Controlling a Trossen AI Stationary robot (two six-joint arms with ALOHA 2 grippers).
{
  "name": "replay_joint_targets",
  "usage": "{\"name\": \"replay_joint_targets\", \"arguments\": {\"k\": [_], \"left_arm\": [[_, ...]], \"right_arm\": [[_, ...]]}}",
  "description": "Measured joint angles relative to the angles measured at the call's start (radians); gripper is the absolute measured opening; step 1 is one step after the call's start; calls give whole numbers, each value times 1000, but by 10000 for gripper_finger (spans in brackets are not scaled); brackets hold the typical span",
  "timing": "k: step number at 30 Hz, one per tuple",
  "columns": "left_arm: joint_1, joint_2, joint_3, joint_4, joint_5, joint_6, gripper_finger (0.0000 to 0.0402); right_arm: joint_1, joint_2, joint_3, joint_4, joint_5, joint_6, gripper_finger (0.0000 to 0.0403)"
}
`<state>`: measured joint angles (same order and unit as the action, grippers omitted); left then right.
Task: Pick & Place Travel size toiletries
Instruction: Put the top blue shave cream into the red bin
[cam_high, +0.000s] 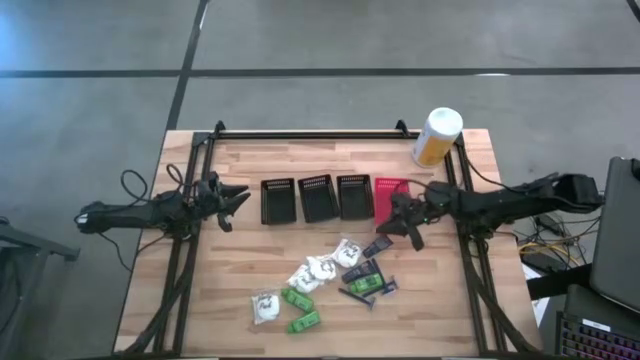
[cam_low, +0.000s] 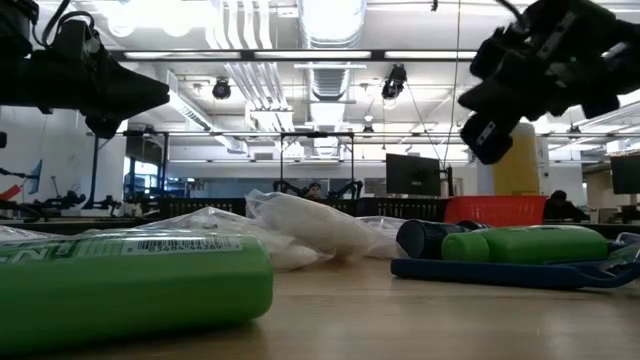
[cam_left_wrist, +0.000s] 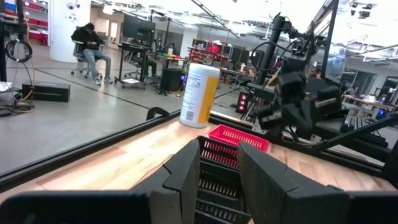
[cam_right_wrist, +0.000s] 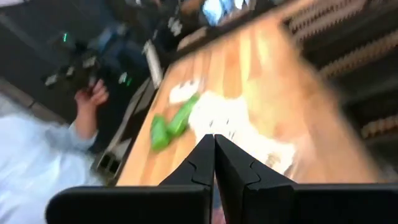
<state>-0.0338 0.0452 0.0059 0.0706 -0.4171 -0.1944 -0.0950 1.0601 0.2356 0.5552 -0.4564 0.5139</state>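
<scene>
Left gripper (cam_high: 238, 203): hovering at nine o'clock, beside the black baskets (cam_high: 315, 197), fingers (cam_left_wrist: 186, 171) standing partly apart, holding nothing.
Right gripper (cam_high: 410, 232): hanging at three o'clock by the red basket (cam_high: 388, 195), fingers pressed together, empty.
Toiletries (cam_high: 325, 277): lying scattered toward six o'clock on the table (cam_high: 230, 280), near the right gripper.
Canister (cam_high: 437, 136): standing at one o'clock.
Person (cam_right_wrist: 37, 155): standing past the table edge, hand raised.

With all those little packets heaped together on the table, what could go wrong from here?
The right tool, shut and empty, hangs beside the red mesh basket; dropping to the pile of white wrapped lumps and bright green packets, it might pinch two overlapping items together. The clear wrapping looks slippery, so a grip could slide off. The left tool waits by the black mesh baskets.
</scene>
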Motion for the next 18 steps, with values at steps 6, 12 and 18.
{"name": "replay_joint_targets", "arguments": {"k": [6,12,18], "left_arm": [[0,0,0,-1,0,0,115],[0,0,0,-1,0,0,115],[0,0,0,-2,1,0,115]], "right_arm": [[3,167,75,0,-64,-16,9],[5,311,175,-3,-108,-34,9],[5,439,261,-9,-333,-21,9]]}}
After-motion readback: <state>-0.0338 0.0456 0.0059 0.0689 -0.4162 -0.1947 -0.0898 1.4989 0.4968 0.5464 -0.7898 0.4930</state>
